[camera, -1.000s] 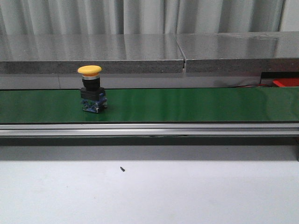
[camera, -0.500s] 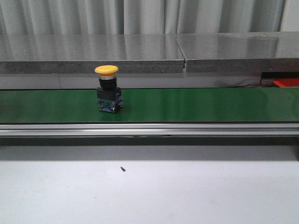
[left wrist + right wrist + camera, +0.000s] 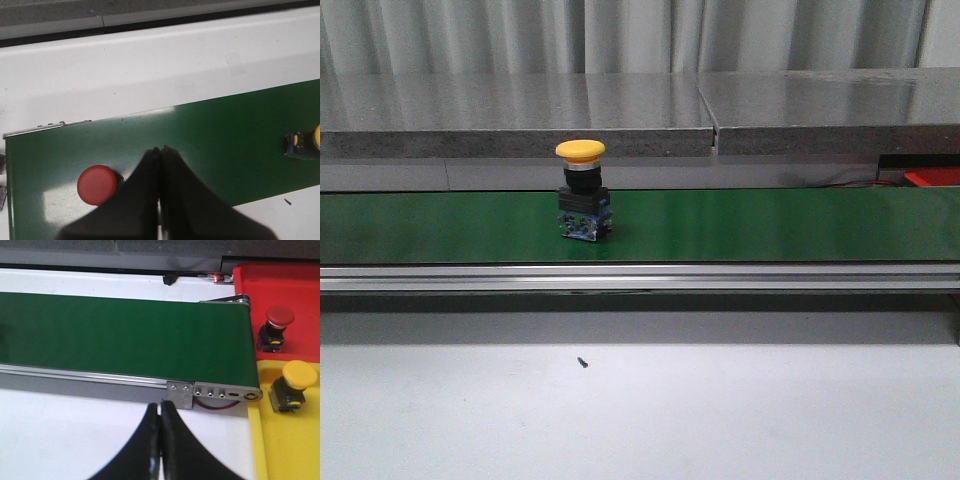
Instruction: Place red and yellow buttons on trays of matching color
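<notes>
A yellow button (image 3: pixel 582 200) stands upright on the green belt (image 3: pixel 770 225) in the front view; it also shows at the edge of the left wrist view (image 3: pixel 305 145). A red button (image 3: pixel 97 184) stands on the belt beside my left gripper (image 3: pixel 160 150), which is shut and empty above the belt. My right gripper (image 3: pixel 161 405) is shut and empty over the white table near the belt's end. The red tray (image 3: pixel 295 285) holds a red button (image 3: pixel 275 327). The yellow tray (image 3: pixel 295 440) holds a yellow button (image 3: pixel 292 385).
The belt's metal end bracket (image 3: pixel 215 390) with a red wire lies just beyond my right gripper. A small dark screw (image 3: pixel 582 362) lies on the white table in front of the belt. A grey ledge (image 3: pixel 520 115) runs behind the belt.
The yellow button has travelled to the right along the belt, from about a quarter of the way across to nearer the middle. Neither gripper shows in the front view.
</notes>
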Robot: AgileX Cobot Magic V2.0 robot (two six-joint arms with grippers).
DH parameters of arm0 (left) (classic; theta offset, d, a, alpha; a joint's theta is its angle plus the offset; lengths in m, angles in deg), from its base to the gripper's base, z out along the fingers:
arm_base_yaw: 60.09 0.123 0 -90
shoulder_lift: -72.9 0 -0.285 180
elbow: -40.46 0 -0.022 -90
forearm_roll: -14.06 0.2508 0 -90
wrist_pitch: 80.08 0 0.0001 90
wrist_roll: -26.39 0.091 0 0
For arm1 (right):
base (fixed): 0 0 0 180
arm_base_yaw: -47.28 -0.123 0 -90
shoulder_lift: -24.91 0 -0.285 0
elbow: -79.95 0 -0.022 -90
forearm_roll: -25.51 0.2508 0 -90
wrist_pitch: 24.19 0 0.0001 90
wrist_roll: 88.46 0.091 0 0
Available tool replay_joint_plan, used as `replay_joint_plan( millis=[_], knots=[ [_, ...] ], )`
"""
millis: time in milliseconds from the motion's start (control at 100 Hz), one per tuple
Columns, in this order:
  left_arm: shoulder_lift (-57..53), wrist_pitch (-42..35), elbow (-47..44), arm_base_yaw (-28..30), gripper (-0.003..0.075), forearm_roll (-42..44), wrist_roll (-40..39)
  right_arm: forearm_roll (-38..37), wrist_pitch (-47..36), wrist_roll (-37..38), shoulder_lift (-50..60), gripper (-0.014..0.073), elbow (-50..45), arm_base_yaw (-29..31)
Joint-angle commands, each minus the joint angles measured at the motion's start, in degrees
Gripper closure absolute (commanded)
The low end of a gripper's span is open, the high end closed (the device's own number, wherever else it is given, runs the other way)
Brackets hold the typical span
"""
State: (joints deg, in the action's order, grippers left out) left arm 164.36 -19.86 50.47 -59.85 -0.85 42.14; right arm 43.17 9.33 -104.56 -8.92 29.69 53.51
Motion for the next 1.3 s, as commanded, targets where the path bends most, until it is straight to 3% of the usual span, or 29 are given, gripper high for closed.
replay_joint_plan(
  millis=[0, 490, 750, 970, 1290],
  knots=[
    [-5.2, -4.4, -1.9, -0.8, 0.0739, -1.6, 0.0, 1.1, -2.6, -0.5, -0.1, 0.0661, 1.4, 0.0],
    [-26.5, -14.1, -26.8, -0.8, 0.0739, -2.2, 0.0, 2.0, -3.4, -0.5, -0.1, 0.0661, 1.4, 0.0],
    [-39.2, -14.8, -37.4, -0.8, 0.0739, -2.2, 0.0, 1.9, -1.5, -1.6, -1.7, 0.0661, 3.9, -0.1],
    [-47.0, -15.7, -43.2, -0.8, 0.0739, -2.2, 0.0, -0.4, 0.7, -1.7, -10.4, 0.0661, 12.0, -3.7],
    [-50.3, -15.0, -43.6, -0.8, 0.0739, -2.2, 0.0, -0.8, 8.1, -1.7, -29.5, 0.0658, 27.3, -10.3]
  ],
)
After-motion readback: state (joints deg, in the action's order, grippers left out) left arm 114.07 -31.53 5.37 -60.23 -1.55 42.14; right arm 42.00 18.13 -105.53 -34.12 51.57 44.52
